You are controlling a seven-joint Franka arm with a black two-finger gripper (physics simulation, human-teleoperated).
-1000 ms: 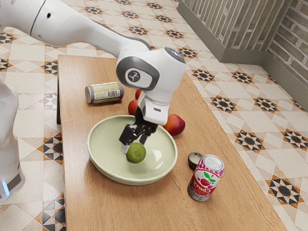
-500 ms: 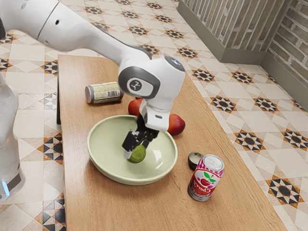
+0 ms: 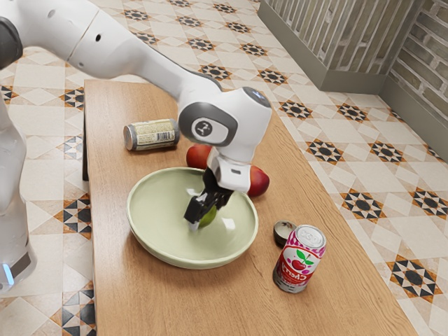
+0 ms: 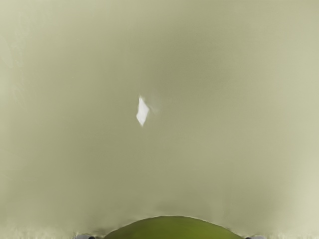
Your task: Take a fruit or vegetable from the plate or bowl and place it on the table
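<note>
Right, the wooden table (image 3: 126,287) carries it all, and the wide pale green bowl (image 3: 157,222) is my landmark. My gripper (image 3: 204,215) is down inside the bowl, right at the green fruit; I cannot tell whether it is spread or pinching it. The upright cherry can (image 3: 299,259) stands near the bowl, on the exterior view's right. Over on the bowl's far side, a pale-labelled can (image 3: 152,134) lies on its side. Two red fruits, (image 3: 198,156) and (image 3: 260,183), sit just beyond the bowl's rim. The green fruit (image 3: 208,218) is inside the bowl, and the little round tin (image 3: 283,232) sits between bowl and cherry can.
</note>
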